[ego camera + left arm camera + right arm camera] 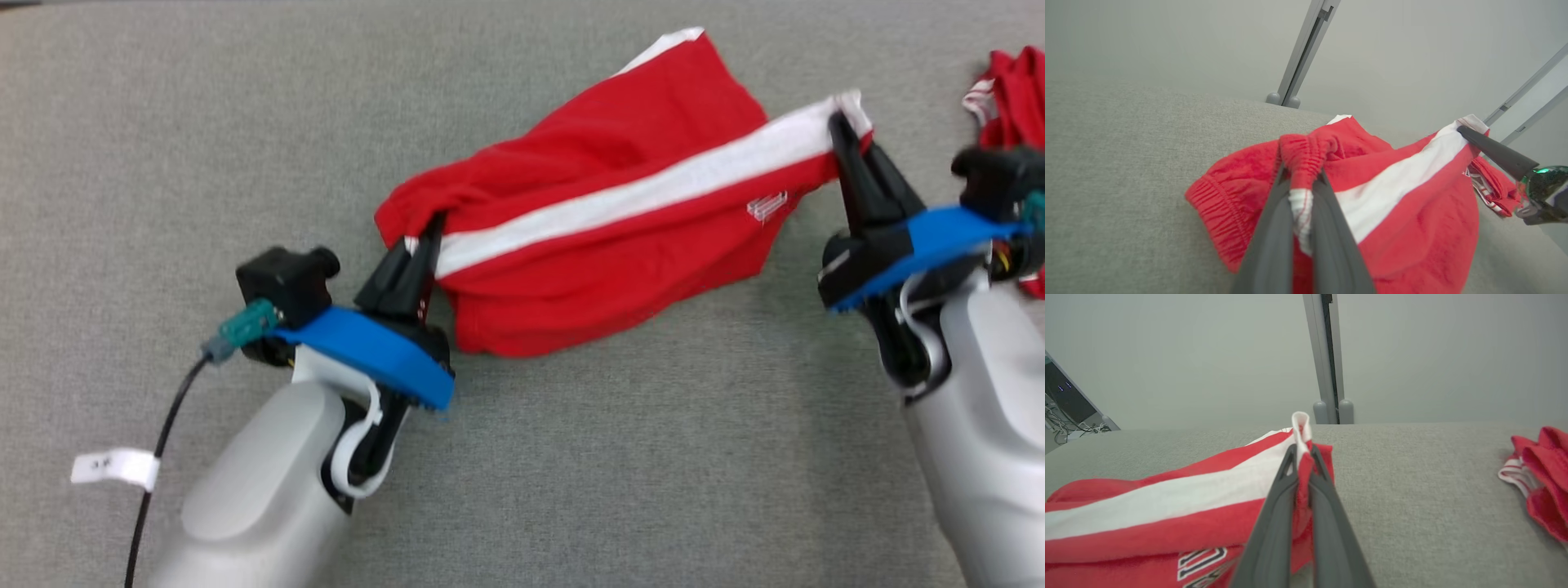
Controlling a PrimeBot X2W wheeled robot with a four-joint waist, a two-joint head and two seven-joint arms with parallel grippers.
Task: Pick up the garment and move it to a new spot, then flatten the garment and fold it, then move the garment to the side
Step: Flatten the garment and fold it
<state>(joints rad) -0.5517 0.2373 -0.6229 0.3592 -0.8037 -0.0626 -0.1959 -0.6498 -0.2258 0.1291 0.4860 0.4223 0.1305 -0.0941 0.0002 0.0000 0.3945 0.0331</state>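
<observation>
While my left gripper (426,243) and right gripper (841,135) pinch the garment (620,245) by waistband and hem, it sags between, seemingly soft and light.

Grey fabric surface (163,122) — bunched red-and-white cloth (1008,90) lies on it, far right; grey upright post (1318,355) stands behind it.

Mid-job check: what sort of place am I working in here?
Probably a test lab, not a home: a grey cloth-covered table, bare pale walls with a metal post, and electronics with loose cables at one side.
</observation>
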